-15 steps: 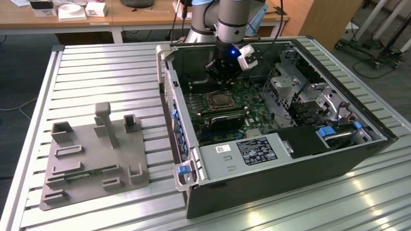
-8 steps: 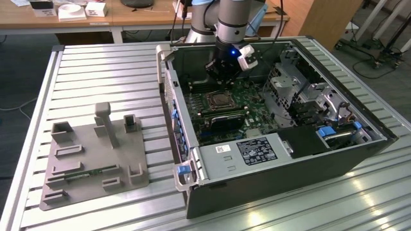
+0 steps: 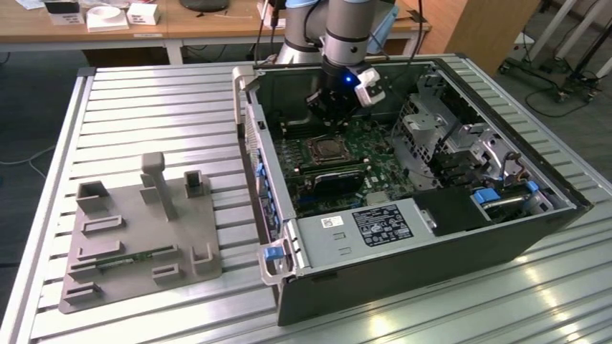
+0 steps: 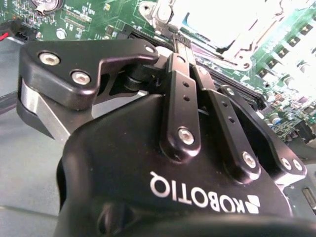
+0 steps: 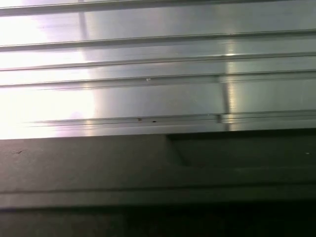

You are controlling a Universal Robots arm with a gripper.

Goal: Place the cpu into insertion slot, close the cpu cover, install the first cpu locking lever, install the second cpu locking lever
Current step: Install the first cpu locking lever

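- gripper (image 4: 178, 43) fingers pressed together, nothing seen between them; tip just beside socket (image 3: 328, 149)
- cover (image 3: 312, 150) looks down over socket; cpu likely beneath, can't confirm
- lever step, I'd judge; stay low, follow lever arc, avoid board (image 3: 378, 143) parts

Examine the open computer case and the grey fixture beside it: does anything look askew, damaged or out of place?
Nothing stands out. The computer case lies open on the slatted table, the grey fixture sits flat at the exterior view's left of it, and the gripper hangs over the motherboard. No spill or damage shows.
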